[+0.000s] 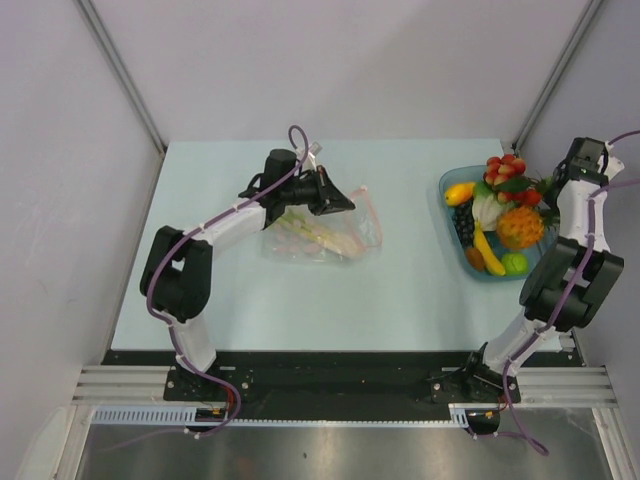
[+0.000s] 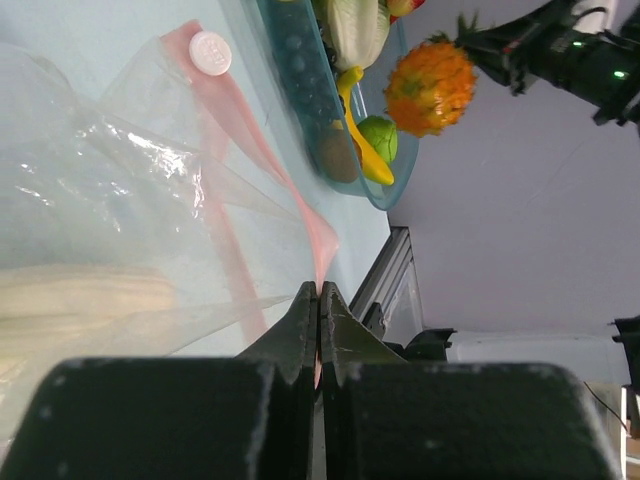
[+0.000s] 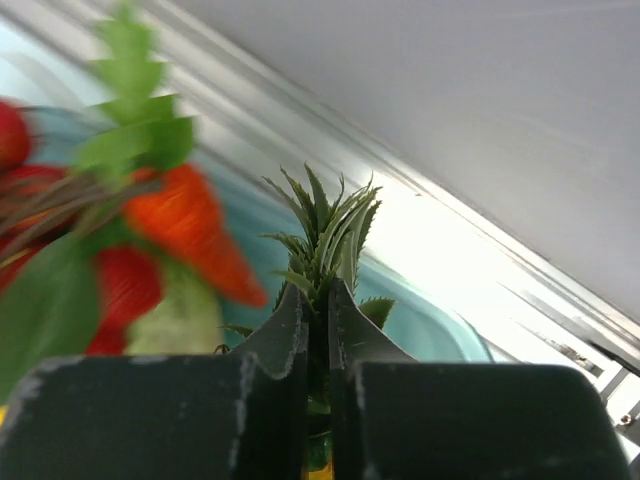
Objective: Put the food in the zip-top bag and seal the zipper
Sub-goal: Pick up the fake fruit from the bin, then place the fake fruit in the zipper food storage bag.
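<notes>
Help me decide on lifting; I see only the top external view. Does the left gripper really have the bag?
Observer: Yes, the left gripper is shut on the zipper strip away from its slider.
Operator: And the other arm?
Observer: The right gripper is shut on the pineapple by its leafy crown.
Operator: Is the mouth sealed?
Observer: The zip-top bag looks open: two pink bands spread apart from the corner with the white slider.

Strawberries (image 3: 120,290) and carrot (image 3: 190,232) blurred at left of right wrist view; pineapple (image 3: 325,235) hidden but for its leaf crown behind right gripper (image 3: 318,292); bowl (image 2: 300,110) cut by top edge in left wrist view.
</notes>
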Robot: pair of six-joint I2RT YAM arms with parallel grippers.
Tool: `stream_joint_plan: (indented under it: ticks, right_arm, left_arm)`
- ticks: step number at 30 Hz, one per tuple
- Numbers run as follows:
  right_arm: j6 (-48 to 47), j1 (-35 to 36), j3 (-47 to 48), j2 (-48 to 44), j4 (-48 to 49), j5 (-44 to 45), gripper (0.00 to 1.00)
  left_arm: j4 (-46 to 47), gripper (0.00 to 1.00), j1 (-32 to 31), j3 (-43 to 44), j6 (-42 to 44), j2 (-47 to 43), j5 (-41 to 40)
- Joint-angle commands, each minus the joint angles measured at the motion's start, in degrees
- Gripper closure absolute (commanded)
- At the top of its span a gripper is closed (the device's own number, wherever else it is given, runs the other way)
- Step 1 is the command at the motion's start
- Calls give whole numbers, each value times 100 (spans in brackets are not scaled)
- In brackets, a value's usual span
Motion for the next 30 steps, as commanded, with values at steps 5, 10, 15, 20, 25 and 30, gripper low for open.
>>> stream_joint_plan:
  ticks: [5,10,15,20,25,30]
  right_arm:
    - [-301,-24,-171,-1579,271,-1116,100]
    - [-381,81,-233,-2196,562,-2309,100]
    - [-127,757,-312,-2767,1036,-3015,100]
    - [199,1741,-392,-3049,1729,-3166,100]
    - [489,2867,-435,-2989,2231,-2956,100]
    - [621,3588,-629,-2646,2381,-2551,100]
  left_arm:
    - [321,100,-6,-181,-370,-490,133]
    - [602,100,-94,-101,-817,-552,273]
    - [1049,100,-190,-49,-1336,-605,326]
    - [1569,100,-314,126,-2066,-631,396]
    - [2087,100,-401,320,-2487,-596,519]
    - [2527,100,-437,470,-2717,-605,502]
